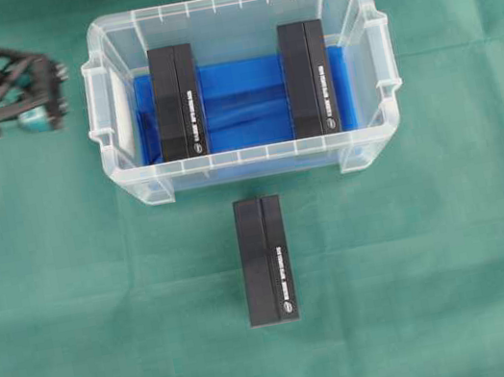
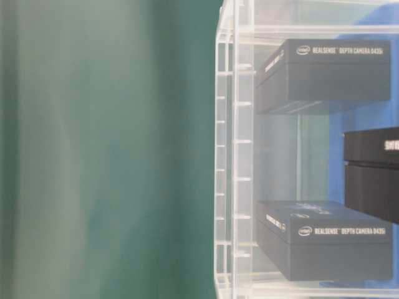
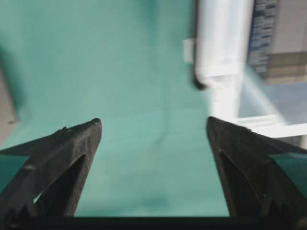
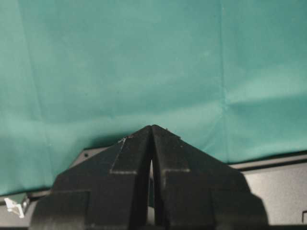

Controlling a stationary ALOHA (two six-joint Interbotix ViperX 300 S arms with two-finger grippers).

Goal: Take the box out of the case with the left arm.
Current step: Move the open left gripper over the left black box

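Your case (image 1: 255, 164) sat on the green tabletop (image 1: 109, 321), blue lining on its floor, with two black boxes lying in it — one box (image 1: 178, 102) toward the case's left wall, the other box (image 1: 308, 79) toward its right wall, well apart. A third black box (image 1: 265, 260) lay outside, on the cloth just in front of the case's near wall. Your left end effector (image 1: 36, 117) hung beyond the case's left handle, apart from it; its wrist view showed both fingers (image 3: 62, 158) spread wide over bare cloth, nothing between them, the case's blurred rim off to one side. Your right end effector (image 4: 152, 132) had its fingertips pressed together — holding nothing — above the cloth.
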